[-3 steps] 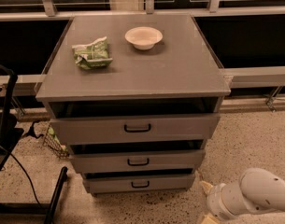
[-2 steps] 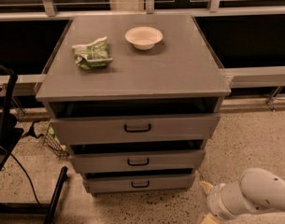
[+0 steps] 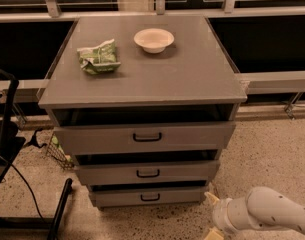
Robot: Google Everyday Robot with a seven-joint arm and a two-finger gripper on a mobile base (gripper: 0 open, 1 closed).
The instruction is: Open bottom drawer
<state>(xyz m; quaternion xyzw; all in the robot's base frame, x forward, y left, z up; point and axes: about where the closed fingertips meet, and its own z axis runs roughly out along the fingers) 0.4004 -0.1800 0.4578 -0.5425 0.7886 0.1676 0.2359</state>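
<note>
Dark windows (image 3: 262,39) run behind a grey cabinet that stands on a speckled floor (image 3: 272,154). Its counter (image 3: 182,79) carries a white bowl (image 3: 153,39) near the back edge, a little right of centre, and a crumpled green packet (image 3: 98,57) toward the back left corner. Neither matters to my job.

Below the front edge the three drawer fronts step down in size: the top drawer (image 3: 144,138), the middle drawer (image 3: 147,172), and lowest the bottom drawer (image 3: 150,196), narrowest of the three, with its small black handle (image 3: 150,197) at the middle of its front.

My gripper (image 3: 212,218) is low by the floor, under the counter's front right corner and just beside the right end of the bottom drawer. It points left toward the cabinet. Its two pale tips stand apart, one above the other, and nothing is held between them. It touches neither the handle nor the drawer front, as far as I can see. My white arm (image 3: 272,215) comes in from the right edge.

By my reckoning the task has barely begun. The bottom drawer looks shut, or close to it, with only a dark gap showing above its front. What is left is nearly all of it: move left to the handle, close on the loop, then pull the drawer straight out toward me.
</note>
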